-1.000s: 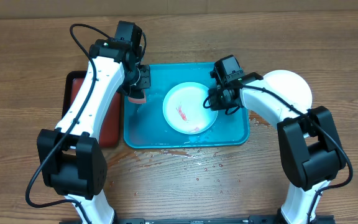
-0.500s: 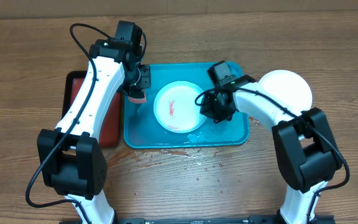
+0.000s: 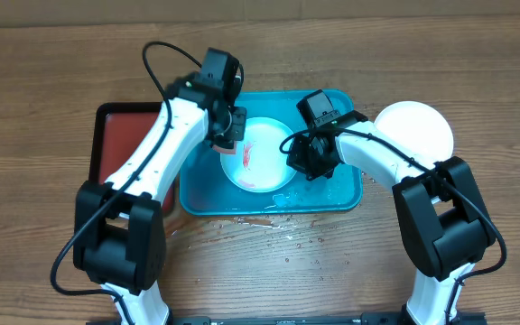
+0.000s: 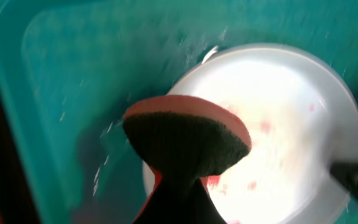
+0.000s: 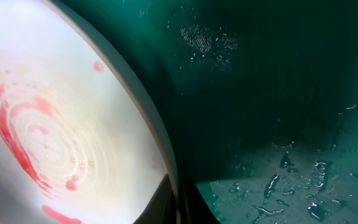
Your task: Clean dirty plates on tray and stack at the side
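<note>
Scrub step: left tool (image 3: 228, 139) clenched on sponge (image 4: 188, 143), poised over plate (image 3: 260, 158); right tool (image 3: 296, 155) pinching rim opposite, plate inside tray (image 3: 343, 193); red smears (image 5: 11, 130) under and beyond sponge; press pad flat, scrub small circles, hold rim steady.

The plate (image 3: 258, 155) lies in the large tray (image 3: 346, 190), towards its left side. The sponge (image 3: 227, 143) is over the plate's left edge, and the right gripper (image 3: 293, 153) is at its right edge. A smaller tray (image 3: 116, 135) lies just beside the large tray on the left. A second plate (image 3: 413, 129) lies on the table (image 3: 477, 72) to the right.
</note>
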`<action>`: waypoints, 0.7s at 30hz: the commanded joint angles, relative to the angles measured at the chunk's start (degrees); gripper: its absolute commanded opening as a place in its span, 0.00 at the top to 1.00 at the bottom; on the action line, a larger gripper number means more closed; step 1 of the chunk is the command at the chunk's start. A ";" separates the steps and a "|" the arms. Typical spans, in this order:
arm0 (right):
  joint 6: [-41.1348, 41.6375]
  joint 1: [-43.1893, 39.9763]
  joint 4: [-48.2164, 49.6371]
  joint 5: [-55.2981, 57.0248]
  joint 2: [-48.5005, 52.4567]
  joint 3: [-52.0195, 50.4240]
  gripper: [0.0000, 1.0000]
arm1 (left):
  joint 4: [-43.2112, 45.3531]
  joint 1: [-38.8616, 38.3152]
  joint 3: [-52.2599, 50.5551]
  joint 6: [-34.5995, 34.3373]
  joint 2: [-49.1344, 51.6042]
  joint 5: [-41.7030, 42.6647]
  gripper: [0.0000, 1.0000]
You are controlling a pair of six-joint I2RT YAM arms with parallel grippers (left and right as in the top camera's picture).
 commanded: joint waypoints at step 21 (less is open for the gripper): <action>-1.07 5.92 1.64 0.09 0.83 -1.70 0.96 | -3.74 -0.83 -2.51 4.52 -0.13 -4.42 0.96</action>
